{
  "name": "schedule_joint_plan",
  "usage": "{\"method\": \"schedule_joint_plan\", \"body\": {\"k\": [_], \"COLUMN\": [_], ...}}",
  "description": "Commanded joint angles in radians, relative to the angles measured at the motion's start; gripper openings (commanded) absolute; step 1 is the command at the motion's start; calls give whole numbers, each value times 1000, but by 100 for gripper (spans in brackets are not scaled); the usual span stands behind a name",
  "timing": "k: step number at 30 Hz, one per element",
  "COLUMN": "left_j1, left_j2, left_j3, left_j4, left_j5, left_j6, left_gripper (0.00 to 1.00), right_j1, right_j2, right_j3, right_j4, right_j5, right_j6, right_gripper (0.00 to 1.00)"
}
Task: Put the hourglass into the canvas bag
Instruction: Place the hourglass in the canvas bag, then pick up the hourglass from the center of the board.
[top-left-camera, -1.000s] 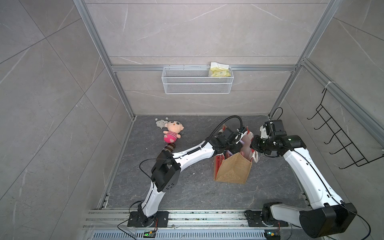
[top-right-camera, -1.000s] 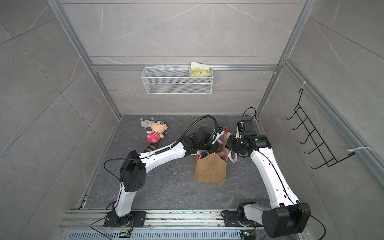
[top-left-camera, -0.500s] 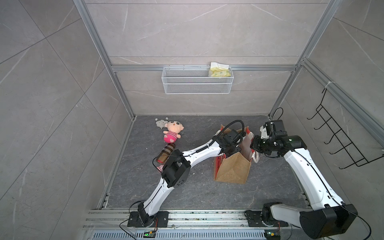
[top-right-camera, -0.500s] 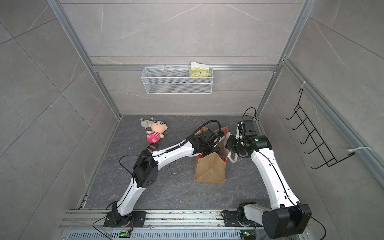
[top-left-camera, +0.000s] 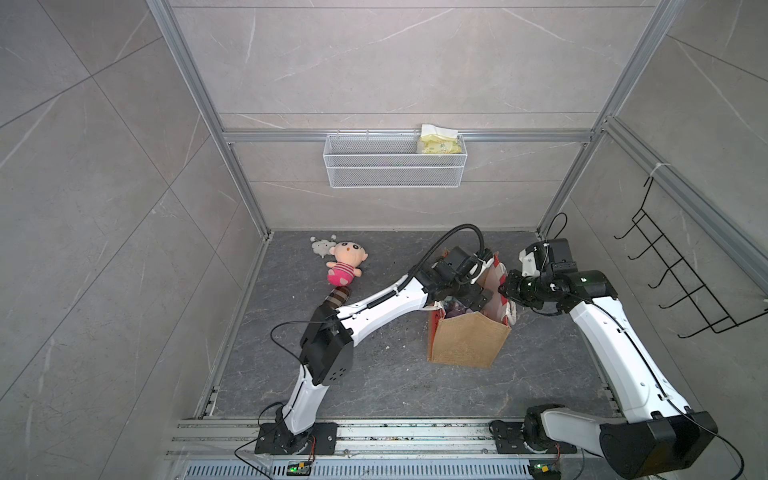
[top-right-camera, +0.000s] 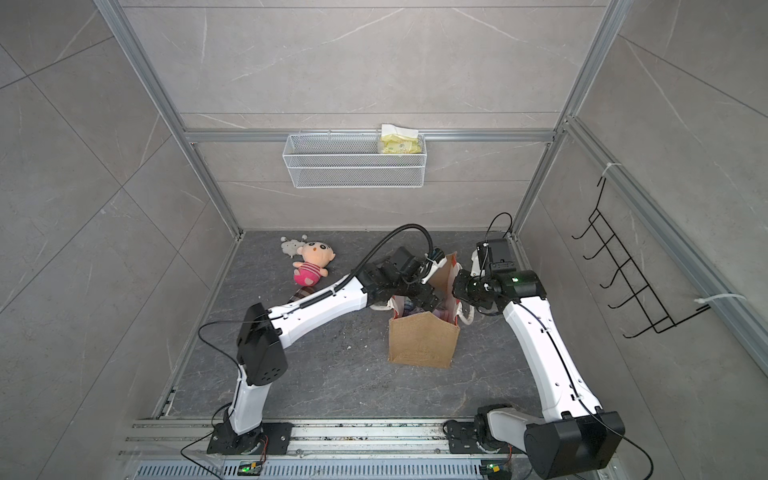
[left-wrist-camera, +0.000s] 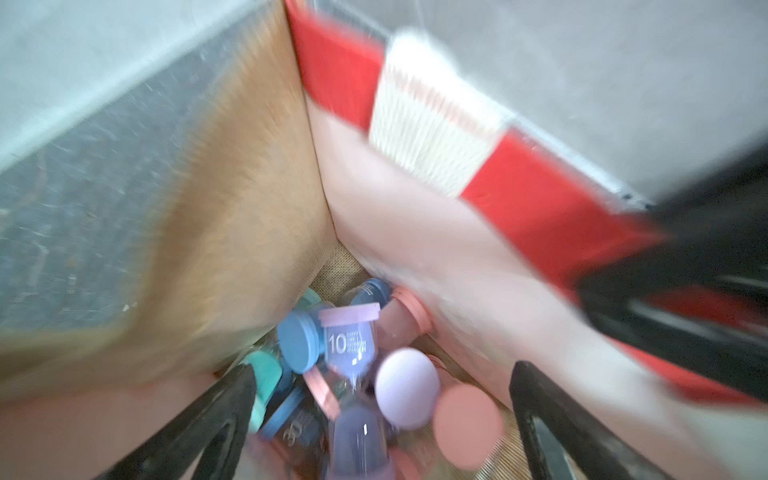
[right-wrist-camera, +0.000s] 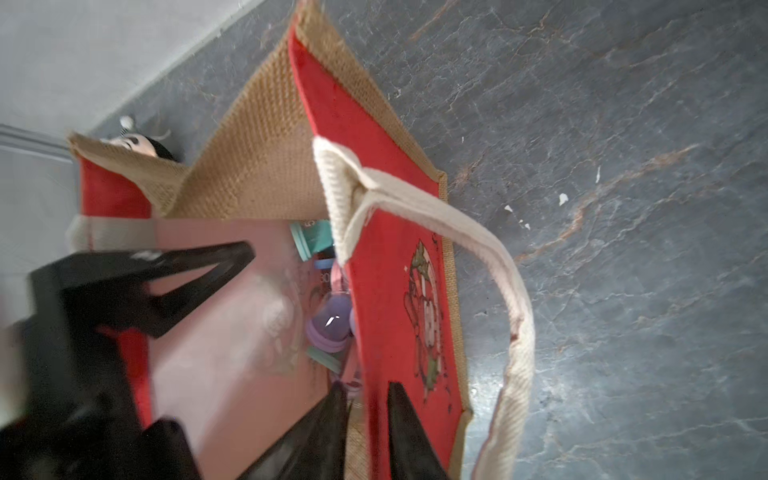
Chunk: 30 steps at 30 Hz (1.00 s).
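Currently the left tool (left-wrist-camera: 382, 368) is spread wide inside the canvas bag (left-wrist-camera: 232, 216) — the lilac hourglass (left-wrist-camera: 348, 345) sits between its fingers (left-wrist-camera: 224, 407), touching neither, on other timers (left-wrist-camera: 299, 345) at the bottom. The right tool (right-wrist-camera: 367, 386) is narrow, astride the bag's red panel (right-wrist-camera: 386, 249) — can't tell if it pinches. The bag stands upright on the worktop (top-left-camera: 374, 386).
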Motion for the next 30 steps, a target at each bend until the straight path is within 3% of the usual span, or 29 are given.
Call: {"method": "schedule_joint_plan", "body": {"k": [1,5,8,10,14,21,24,30], "left_j1": [3,4,7,13,80,216,289,420], "left_j2": [-170,-325,-446,-510,-598,-667,-673,-668], "left_j3": [-51,-165,-276,-328,-423,-648,-735,-864], "left_j4": [86,73,25,-61,-318,-595,-597,-454], "left_j5": [14,-102,-284,-453,-650,-704,-673,-516], "left_j6": [-36,-79,-129,-188,-385,-667,-692,-607], "left_gripper": [99,100,100,100,100,100,100,100], "right_j1": [-5,-4,6,21,105,331,406,533], "right_j2": [-31,-52,-73,-73,-84,-65,-53,-18], "right_j3": [44,73,105,138,176,237,240,232], "right_j4": [-51,-87,-109,-139,-159,-143,-105,-25], "right_j5": [-6,12,18,1,2,32,33,36], "right_j6": [-27,-47,-56,-63,-66,-32,-9,29], "right_gripper": [39,54,63,67,72,80,85,99]}}
